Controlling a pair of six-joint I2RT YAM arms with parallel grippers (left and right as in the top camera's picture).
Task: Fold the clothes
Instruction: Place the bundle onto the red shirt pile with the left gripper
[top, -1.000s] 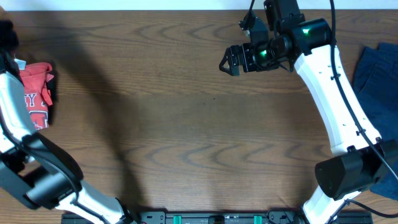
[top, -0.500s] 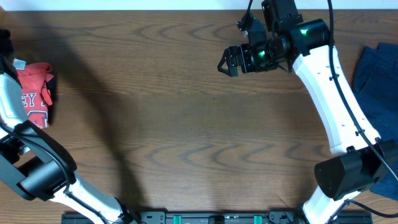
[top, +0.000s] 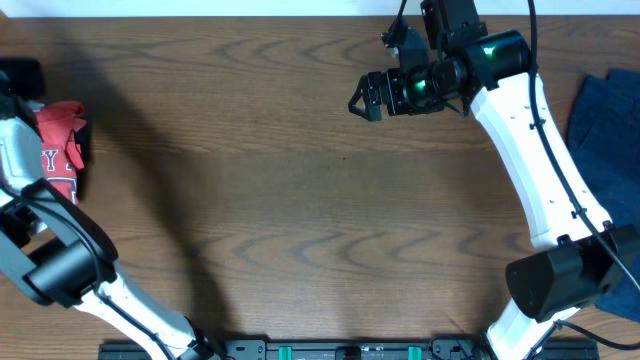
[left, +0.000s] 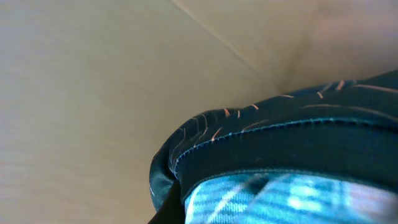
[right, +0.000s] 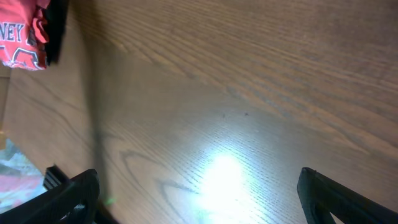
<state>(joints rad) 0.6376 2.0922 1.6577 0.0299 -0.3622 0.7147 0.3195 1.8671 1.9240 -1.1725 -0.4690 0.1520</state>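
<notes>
Where caught by the left wrist camera: black jersey fabric with thin wavy lines, stitched hem and pale inside (left: 280, 143), bunched right against the lens, lower right of view. Left gripper shut tight, fingers out of sight; can't tell if clamped on that fabric. Left arm (top: 14, 165) at far left table edge, over crumpled red garment with white lettering (top: 65, 125). Right gripper (top: 363, 103) spread fully wide, empty, above brown wooden table (top: 300, 200), well apart. Blue denim garment (top: 605, 130) at right edge.

This is a robotics lab bench. A white left arm (top: 140, 312) and right arm (top: 540, 170) flank a black rail (top: 350, 351) on a wood-grain table (top: 300, 200).
</notes>
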